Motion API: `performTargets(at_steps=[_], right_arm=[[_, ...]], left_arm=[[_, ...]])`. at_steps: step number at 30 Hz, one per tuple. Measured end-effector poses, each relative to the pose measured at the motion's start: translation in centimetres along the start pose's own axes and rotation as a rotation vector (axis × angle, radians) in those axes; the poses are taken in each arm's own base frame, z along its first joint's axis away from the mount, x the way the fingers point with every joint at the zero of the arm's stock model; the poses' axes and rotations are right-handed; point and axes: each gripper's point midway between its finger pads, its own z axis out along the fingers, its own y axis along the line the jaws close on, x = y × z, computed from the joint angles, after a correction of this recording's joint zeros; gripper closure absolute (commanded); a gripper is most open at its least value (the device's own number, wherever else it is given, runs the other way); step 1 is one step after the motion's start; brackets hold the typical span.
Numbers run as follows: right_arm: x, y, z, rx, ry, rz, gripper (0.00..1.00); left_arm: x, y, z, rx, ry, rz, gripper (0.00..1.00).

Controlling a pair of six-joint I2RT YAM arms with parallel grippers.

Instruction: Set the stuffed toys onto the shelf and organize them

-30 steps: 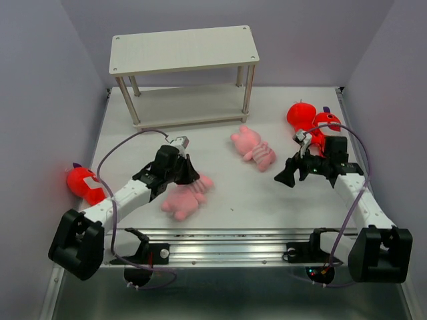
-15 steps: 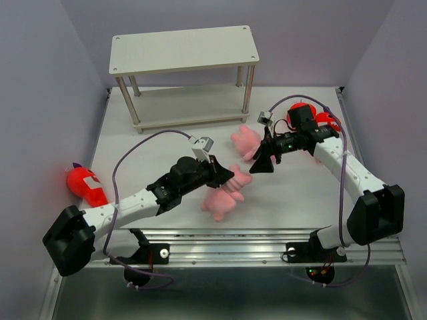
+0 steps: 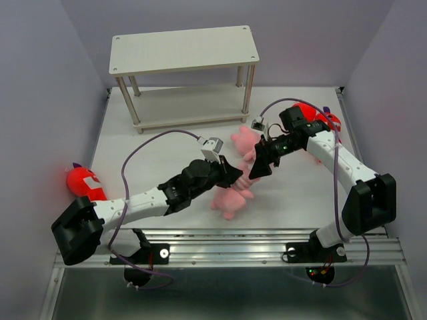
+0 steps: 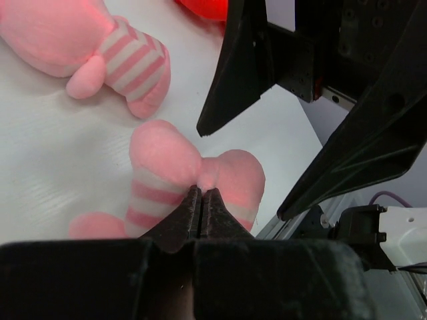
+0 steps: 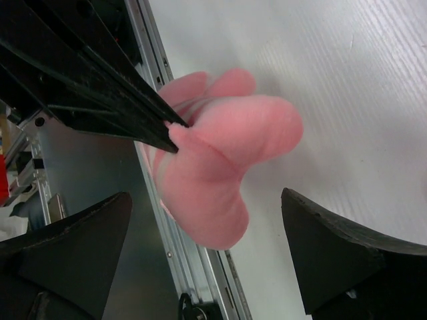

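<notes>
White table point(image 3: 300, 193), lilac walls point(image 3: 40, 80), pale shelf point(image 3: 183, 50)

The white surface point(image 3: 293, 193) carries the shelf point(image 3: 183, 50) at its far side, standing on four thin legs. A pink striped pig point(image 3: 243, 140) lies near the middle. A red shark point(image 3: 83, 181) lies at the left edge and more red plush point(image 3: 328, 120) at the far right. Whether the second pink pig point(image 3: 230, 199) near the front touches it cannot be told.

Left hand point(image 4: 202, 193) pinched closed; right hand point(image 5: 205, 200) apparently spread wide, facing it.
</notes>
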Motion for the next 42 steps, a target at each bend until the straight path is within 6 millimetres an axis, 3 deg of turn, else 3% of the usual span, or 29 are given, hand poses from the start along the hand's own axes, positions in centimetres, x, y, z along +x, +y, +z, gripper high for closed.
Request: performTargets(at_steps=[9, 11, 14, 15, 16, 19, 21, 22, 26, 29, 34, 38, 42], right_arm=[[1.7, 0.9, 1.3, -0.034, 0.057, -0.003, 0.17], [1.8, 1.3, 1.7, -0.047, 0.064, -0.01, 0.24], [1.7, 1.6, 2.1, -0.06, 0.065, -0.021, 0.52], [1.8, 1.7, 2.2, -0.063, 0.069, -0.019, 0.71], [1.8, 1.6, 2.4, -0.068, 0.071, -0.021, 0.81], [1.8, 1.8, 2.8, -0.108, 0.072, -0.003, 0.99], [1.8, 1.8, 3.0, -0.12, 0.071, 0.0, 0.99], [1.7, 1.8, 3.0, -0.124, 0.07, -0.001, 0.99], [1.1, 2.2, 3.0, -0.135, 0.059, -0.024, 0.99], [0.3, 1.6, 2.8, -0.078, 0.062, -0.079, 0.99], [-1.8, -0.8, 1.6, 0.09, 0.064, -0.192, 0.99], [-5.8, -1.9, -0.2, 0.227, 0.023, -0.312, 0.99], [-12.2, -3.2, -1.8, 0.35, -0.057, -0.444, 0.99]], left_arm=[[-0.5, -0.2, 0.1, -0.003, -0.028, -0.002, 1.0], [-0.5, -0.3, 0.1, 0.002, -0.031, -0.005, 1.0], [-0.7, -0.6, 0.0, 0.008, -0.038, -0.009, 1.0], [-0.9, -0.7, -0.1, 0.012, -0.042, -0.01, 1.0], [-1.1, -0.9, -0.2, 0.016, -0.048, -0.011, 1.0], [-1.6, -1.0, -0.6, 0.017, -0.066, -0.012, 1.0], [-1.7, -0.9, -0.8, 0.013, -0.071, -0.013, 1.0], [-1.6, -0.8, -0.9, 0.013, -0.073, -0.013, 0.92], [-2.2, -1.0, -1.8, 0.022, -0.096, -0.006, 0.35], [-4.5, -1.5, -3.7, 0.021, -0.166, -0.023, 0.2], [-10.0, -2.3, -9.4, 0.001, -0.347, -0.039, 0.12], [-13.8, -1.9, -13.5, -0.066, -0.448, -0.05, 0.12], [-14.3, -0.7, -16.0, -0.131, -0.464, -0.055, 0.11]])
